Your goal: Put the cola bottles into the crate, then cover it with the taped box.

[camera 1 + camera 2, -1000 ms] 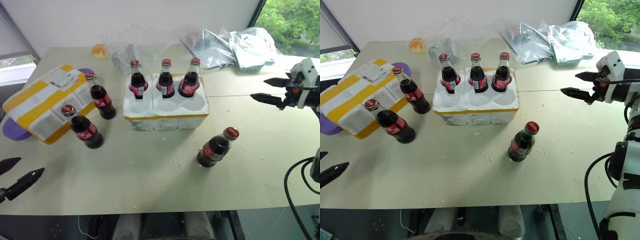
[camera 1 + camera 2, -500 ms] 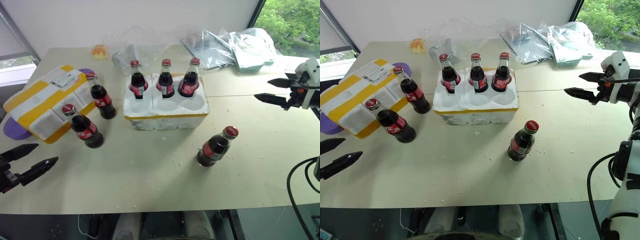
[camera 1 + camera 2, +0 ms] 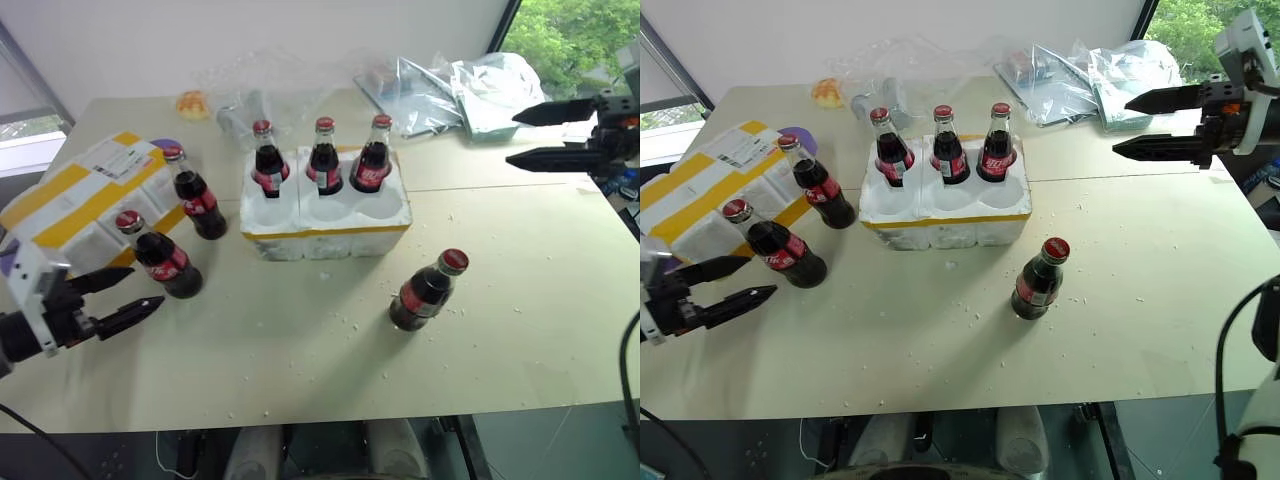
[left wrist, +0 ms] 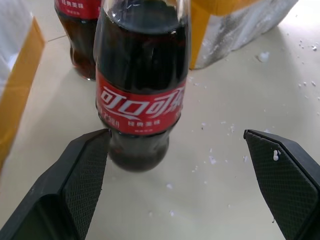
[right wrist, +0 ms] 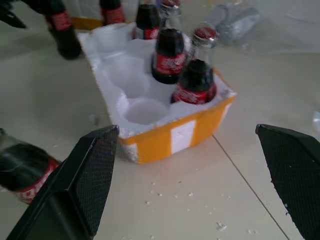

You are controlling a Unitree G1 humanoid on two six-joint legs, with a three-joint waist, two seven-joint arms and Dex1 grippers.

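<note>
- Three cola bottles [image 3: 323, 157] stand in the crate's [image 3: 325, 218] back wells; front wells empty
- Three wait on the bench [image 3: 520, 290]; taped box [image 3: 75, 205] lies left
- Left gripper [image 3: 112, 297] open beside one bottle [image 3: 158, 256]; right gripper [image 3: 545, 134] open, raised

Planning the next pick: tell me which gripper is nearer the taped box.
Left. The left gripper hovers just beside the taped box; the right gripper is raised far across the table.
</note>
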